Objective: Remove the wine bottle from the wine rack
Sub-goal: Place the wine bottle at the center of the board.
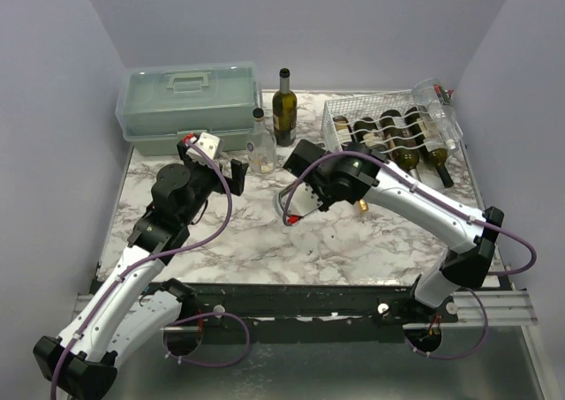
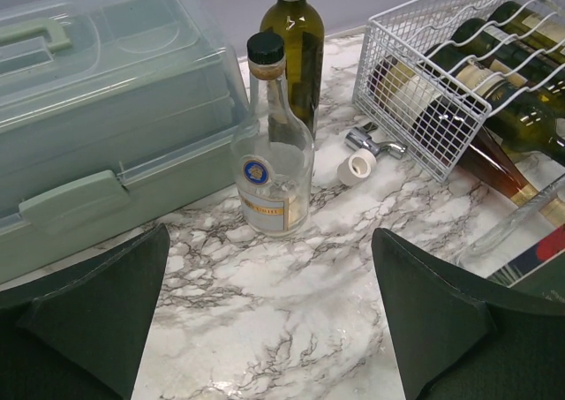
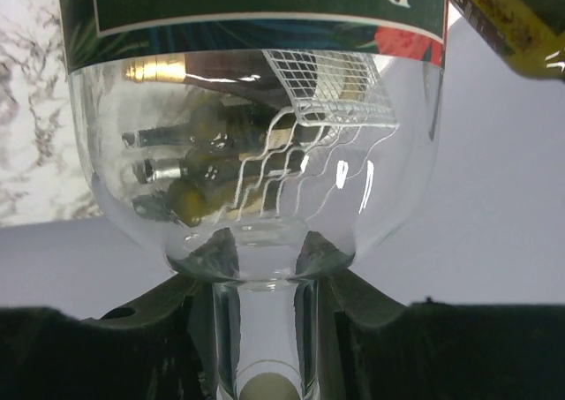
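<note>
Right claw (image 3: pixel 265 325) is clamped on the neck of the clear wine bottle (image 3: pixel 256 153), which is held off the wine rack (image 1: pixel 331 126), left of and nearer than it. Left claw (image 2: pixel 269 241) is spread wide farther left of the rack, above the desk (image 1: pixel 229 241).

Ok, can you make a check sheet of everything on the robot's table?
Surface: marble table, white with grey veins.
Job's things: white wine rack with bottles lying in it; big clear bottle held by its neck.
Clutter: green toolbox, dark bottle, small capped bottle, white ring.
Hands: left hand open, empty; right hand shut on the big clear bottle.
Cables: purple cables along both arms.
Surroundings: plain grey walls.
</note>
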`<state>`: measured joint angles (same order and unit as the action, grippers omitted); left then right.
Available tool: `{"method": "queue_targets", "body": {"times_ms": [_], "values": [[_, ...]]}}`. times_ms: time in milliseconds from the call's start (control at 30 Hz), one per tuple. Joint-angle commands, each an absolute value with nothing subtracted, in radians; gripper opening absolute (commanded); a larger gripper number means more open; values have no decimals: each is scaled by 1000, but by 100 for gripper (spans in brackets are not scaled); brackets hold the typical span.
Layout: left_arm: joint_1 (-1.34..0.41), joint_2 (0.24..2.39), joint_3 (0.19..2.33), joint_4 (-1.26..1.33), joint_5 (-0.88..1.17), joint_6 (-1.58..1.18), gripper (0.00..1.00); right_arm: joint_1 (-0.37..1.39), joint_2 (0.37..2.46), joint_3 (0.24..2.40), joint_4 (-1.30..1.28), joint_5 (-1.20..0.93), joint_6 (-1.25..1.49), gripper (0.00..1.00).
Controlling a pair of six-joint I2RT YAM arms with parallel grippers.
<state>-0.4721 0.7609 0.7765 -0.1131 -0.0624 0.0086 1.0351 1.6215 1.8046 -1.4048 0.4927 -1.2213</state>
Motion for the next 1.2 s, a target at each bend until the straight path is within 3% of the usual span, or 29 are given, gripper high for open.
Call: {"method": "queue_targets", "body": {"times_ms": [0, 433, 1167], "values": [[-466, 761, 767, -98, -83, 22, 99, 1083, 1598, 1787, -1297, 659, -1331, 0], [-466, 756, 766, -98, -84, 24, 99, 1144, 1554, 1547, -1146, 790, -1523, 0], [-466, 752, 765, -97, -86, 27, 99, 1158, 1584, 1364, -1131, 892, -1528, 0]]}}
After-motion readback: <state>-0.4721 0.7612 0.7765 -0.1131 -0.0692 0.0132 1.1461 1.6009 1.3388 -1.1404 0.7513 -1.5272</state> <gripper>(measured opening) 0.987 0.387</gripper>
